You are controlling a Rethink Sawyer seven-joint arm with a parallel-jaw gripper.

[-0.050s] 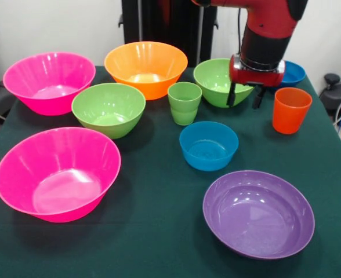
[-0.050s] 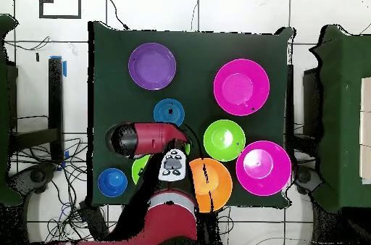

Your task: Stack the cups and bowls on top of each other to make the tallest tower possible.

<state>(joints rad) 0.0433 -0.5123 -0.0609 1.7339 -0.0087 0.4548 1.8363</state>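
1. Front view: the arm (image 1: 267, 23) comes down at the upper right and its hand (image 1: 243, 96) hangs with two dark fingers (image 1: 231, 94) held apart, nothing between them, in front of the far green bowl (image 1: 217, 81), hiding part of that bowl's right rim.
2. Front view: a blue bowl (image 1: 292, 73) behind the hand is mostly covered; only its right part shows.
3. Front view: the orange cup (image 1: 291, 110) stands upright just right of the hand, apart from it. The green cup (image 1: 184, 103) stands upright near the table's middle, between the near green bowl (image 1: 109, 109) and the far green one.
4. Front view: the orange bowl (image 1: 146, 68) sits at the back, one pink bowl (image 1: 49, 82) at the far left, another pink bowl (image 1: 58, 172) at the near left. A second blue bowl (image 1: 209, 145) sits in the middle and the purple bowl (image 1: 258, 213) at the near right. Every vessel rests singly on the green table (image 1: 159, 231); nothing is stacked.
5. Overhead view: the arm (image 2: 145, 138) lies across the left middle, covering both cups and all but a sliver of one green bowl (image 2: 140, 164). The hand itself cannot be made out here.
6. Overhead view: clear of the arm are the purple bowl (image 2: 152, 66), two blue bowls (image 2: 168, 112) (image 2: 112, 181), a green bowl (image 2: 224, 140), two pink bowls (image 2: 241, 87) (image 2: 263, 168) and the orange bowl (image 2: 210, 183), whose left edge the arm's grey panel (image 2: 172, 164) overlaps.
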